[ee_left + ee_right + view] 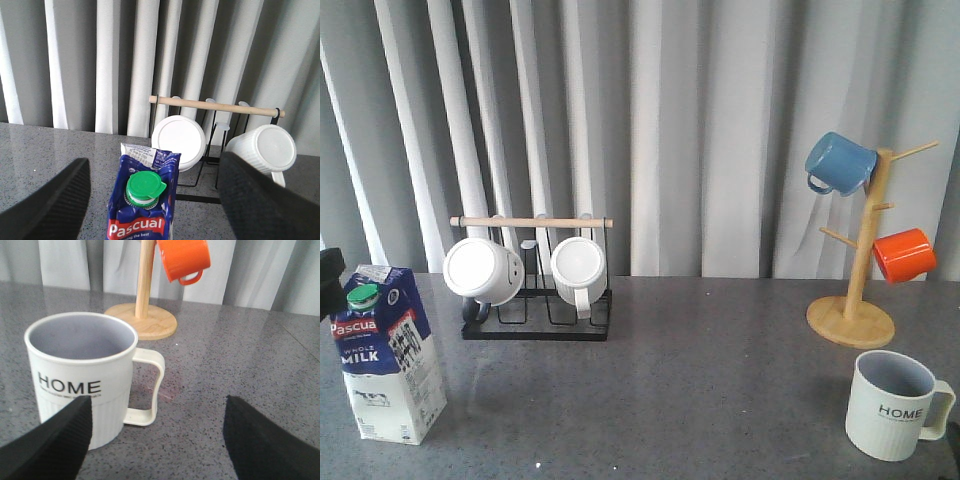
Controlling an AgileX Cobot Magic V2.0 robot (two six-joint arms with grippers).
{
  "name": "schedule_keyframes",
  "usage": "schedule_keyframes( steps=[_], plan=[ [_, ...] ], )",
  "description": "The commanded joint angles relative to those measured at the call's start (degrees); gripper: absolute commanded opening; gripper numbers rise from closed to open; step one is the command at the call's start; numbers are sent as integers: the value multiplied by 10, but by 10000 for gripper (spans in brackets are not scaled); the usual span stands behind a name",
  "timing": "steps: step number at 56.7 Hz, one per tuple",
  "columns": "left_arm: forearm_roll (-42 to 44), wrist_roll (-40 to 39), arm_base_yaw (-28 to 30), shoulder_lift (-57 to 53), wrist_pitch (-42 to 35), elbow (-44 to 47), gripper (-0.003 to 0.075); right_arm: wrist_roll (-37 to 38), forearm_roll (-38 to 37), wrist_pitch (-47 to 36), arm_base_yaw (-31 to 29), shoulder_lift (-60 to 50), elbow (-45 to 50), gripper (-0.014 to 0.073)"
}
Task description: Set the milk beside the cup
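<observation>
With the milk (388, 352) standing at the table's (700, 380) far left, well apart from the cup (895, 403) at the right, and the left jaws open but still short of it, an off-centre squeeze might tip the tall carton.

I see a grey speckled surface (700, 360). On it the milk (388, 352) stands at far left, a black rack (535, 315) behind it, a wooden mug tree (851, 320) at right, and the cup (892, 403) in front of the tree.
</observation>
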Motion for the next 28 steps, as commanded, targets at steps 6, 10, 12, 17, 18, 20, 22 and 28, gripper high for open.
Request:
schedule_keyframes(
  steps=[6, 10, 12, 17, 18, 20, 22, 28],
  plan=[
    [-1, -6, 0, -11, -42, -20, 502, -18, -1, -67, -28, 39, -36, 522],
    [-1, -6, 0, -11, -42, -20, 502, -19, -1, -68, -34, 55, -43, 522],
    [-1, -6, 0, -11, -42, -20, 502, -22, 1, -68, -34, 64, -45, 522],
    [-1, -6, 0, -11, -42, -20, 502, -25, 0, -69, -34, 89, -60, 522],
    [-1, -6, 0, -11, -42, -20, 502, -25, 0, -69, -34, 93, -63, 522],
    [-1, -6, 0, -11, -42, -20, 502, -25, -2, -69, -34, 103, -69, 522],
    [-1, -6, 0, -11, -42, -20, 502, -25, -2, -69, -34, 111, -76, 522],
    [-1, -6, 0, -11, -42, -20, 502, -24, -2, -71, -34, 132, -90, 522]
  ],
)
